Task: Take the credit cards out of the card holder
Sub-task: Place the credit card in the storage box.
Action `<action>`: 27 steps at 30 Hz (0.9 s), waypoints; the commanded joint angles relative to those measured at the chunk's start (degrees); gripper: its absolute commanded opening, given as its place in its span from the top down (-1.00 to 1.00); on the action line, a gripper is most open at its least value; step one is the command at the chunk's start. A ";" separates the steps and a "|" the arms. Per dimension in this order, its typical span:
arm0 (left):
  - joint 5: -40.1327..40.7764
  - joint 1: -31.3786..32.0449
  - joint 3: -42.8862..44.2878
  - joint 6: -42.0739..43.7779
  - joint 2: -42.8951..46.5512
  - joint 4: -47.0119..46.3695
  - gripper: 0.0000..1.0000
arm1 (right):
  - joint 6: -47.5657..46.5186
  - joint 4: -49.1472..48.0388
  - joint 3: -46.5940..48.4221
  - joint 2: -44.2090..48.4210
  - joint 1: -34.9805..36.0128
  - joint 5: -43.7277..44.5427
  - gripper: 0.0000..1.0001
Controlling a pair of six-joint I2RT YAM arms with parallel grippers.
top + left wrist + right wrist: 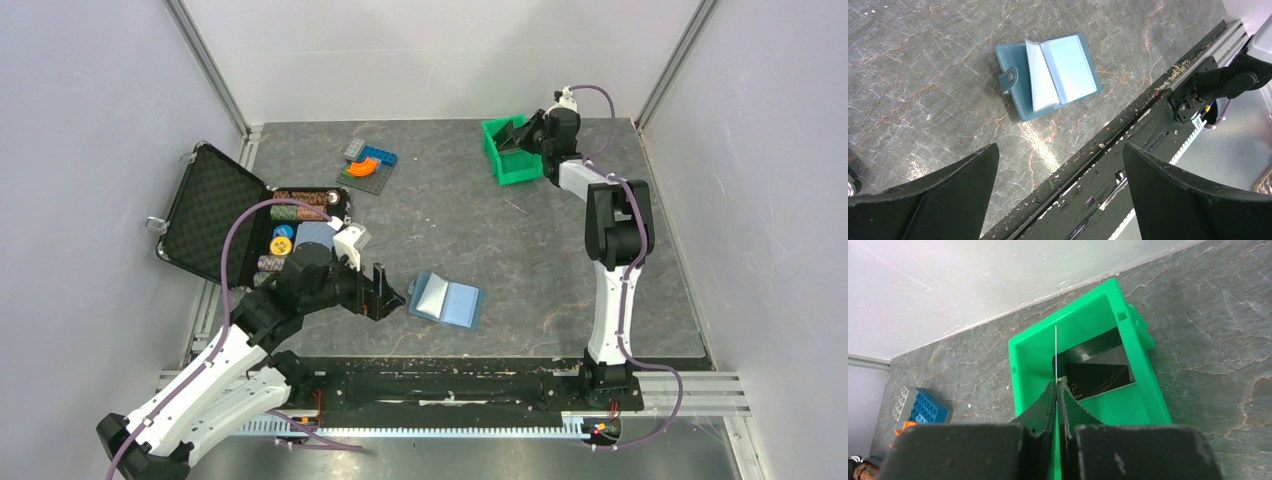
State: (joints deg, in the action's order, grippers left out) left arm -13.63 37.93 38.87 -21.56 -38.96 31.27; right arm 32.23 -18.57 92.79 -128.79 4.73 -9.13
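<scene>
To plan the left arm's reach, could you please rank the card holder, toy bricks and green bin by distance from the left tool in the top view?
1. Card holder, just right of the left tool.
2. Toy bricks, far centre.
3. Green bin, far right.

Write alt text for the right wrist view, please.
The right gripper is shut on a thin card, seen edge-on, above an open green plastic bin. Dark rectangular cards lie in the bin.
</scene>
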 commanded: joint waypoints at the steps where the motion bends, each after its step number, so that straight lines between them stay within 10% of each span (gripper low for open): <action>1: 0.22 -0.32 0.33 2.67 0.70 -0.33 -1.00 | 1.08 -2.05 3.86 -1.82 0.01 0.11 1.00; 27: 1.78 -0.29 0.94 4.09 1.91 0.73 -1.00 | -7.52 11.78 11.65 2.80 -0.77 3.86 0.10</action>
State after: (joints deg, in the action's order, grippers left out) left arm -12.34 37.93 38.87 -21.50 -37.93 31.73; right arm 30.76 -10.68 101.78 -132.09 4.51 -7.29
